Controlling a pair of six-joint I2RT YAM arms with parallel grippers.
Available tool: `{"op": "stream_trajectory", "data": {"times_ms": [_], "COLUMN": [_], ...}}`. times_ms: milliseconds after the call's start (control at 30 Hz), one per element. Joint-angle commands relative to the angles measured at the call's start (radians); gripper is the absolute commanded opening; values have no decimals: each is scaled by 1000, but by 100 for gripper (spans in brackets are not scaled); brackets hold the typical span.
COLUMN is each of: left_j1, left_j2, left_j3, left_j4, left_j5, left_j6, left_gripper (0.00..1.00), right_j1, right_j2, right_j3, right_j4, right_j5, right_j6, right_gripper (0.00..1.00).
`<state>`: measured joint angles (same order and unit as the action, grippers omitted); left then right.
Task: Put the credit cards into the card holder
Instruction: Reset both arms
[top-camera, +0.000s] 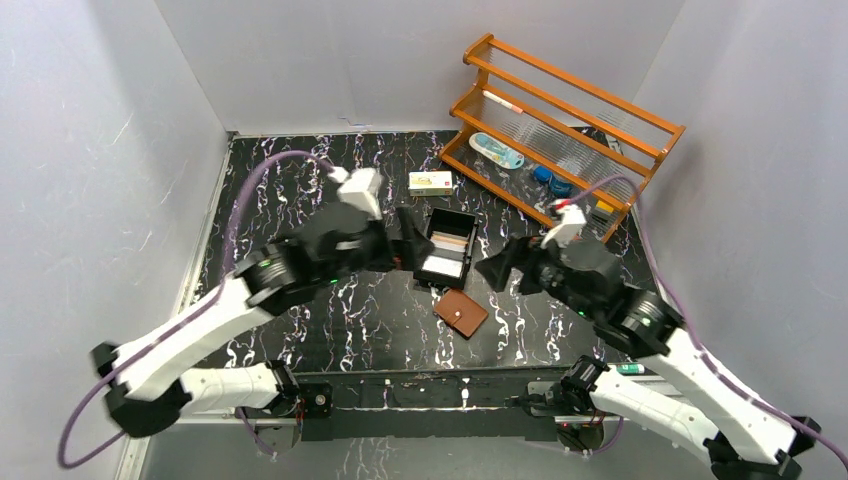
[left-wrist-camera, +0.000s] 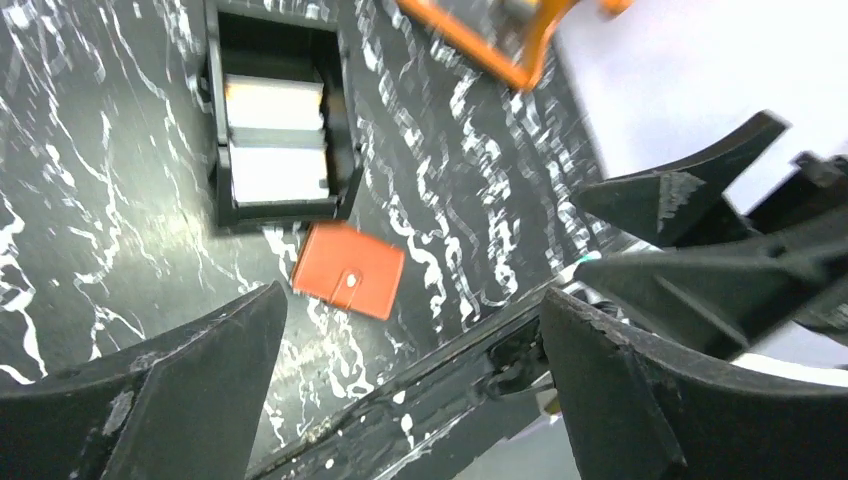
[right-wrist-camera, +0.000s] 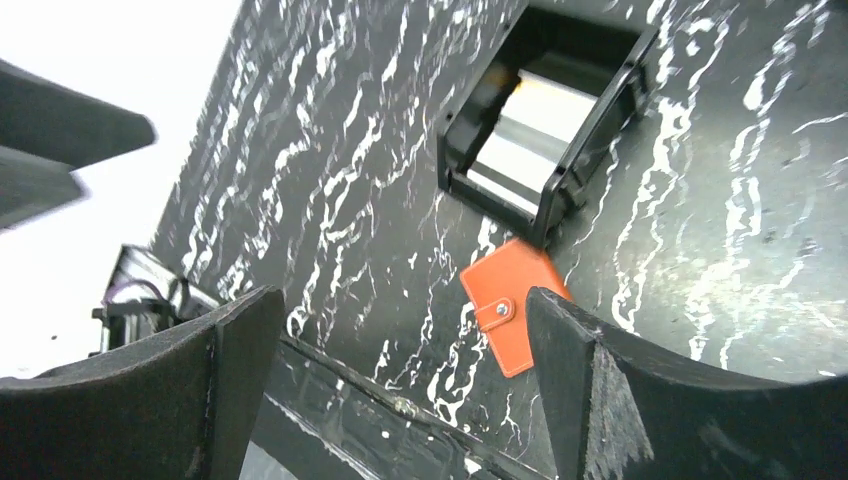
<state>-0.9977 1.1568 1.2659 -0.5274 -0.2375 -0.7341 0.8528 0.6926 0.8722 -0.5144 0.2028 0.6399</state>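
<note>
The card holder is a brown wallet lying shut, snap tab fastened, on the marbled black table in front of a black tray. Pale credit cards lie inside that tray. My left gripper hovers open and empty just left of the tray. My right gripper hovers open and empty to the tray's right. In the left wrist view the card holder lies beyond my open left gripper, with the credit cards further off. In the right wrist view the card holder sits by the right finger of my right gripper.
A white-and-yellow carton lies behind the tray. An orange wooden rack with small items stands at the back right. White walls enclose the table on three sides. A metal rail runs along the near edge.
</note>
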Motion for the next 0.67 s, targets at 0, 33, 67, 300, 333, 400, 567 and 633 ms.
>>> {"op": "stream_trajectory", "data": {"times_ms": [0, 33, 67, 300, 333, 400, 567, 633], "left_j1": [-2, -2, -2, -3, -2, -2, -3, -3], "left_j2": [-189, -227, -259, -386, -390, -395, -386, -380], "left_j3": [4, -3, -10, -72, -74, -81, -81, -75], "left_j4": [-97, -97, -99, -113, -116, -118, -117, -117], "left_j5": [-96, -97, -98, -115, -116, -115, -118, -121], "left_j6": [53, 58, 60, 57, 55, 53, 56, 60], "left_gripper": [99, 99, 99, 99, 99, 99, 99, 99], "right_j1": [-1, -2, -1, -1, -2, -2, -1, -2], "right_j2": [-114, -137, -161, -229, -228, -223, -201, -195], "right_j3": [108, 119, 128, 159, 165, 173, 192, 195], "right_j4": [-180, -189, -197, -211, -213, -220, -227, -229], "right_j5": [152, 163, 175, 199, 201, 209, 202, 208], "right_j6": [-3, -2, 5, 27, 26, 27, 27, 31], "right_gripper": [98, 98, 98, 98, 98, 98, 98, 98]}}
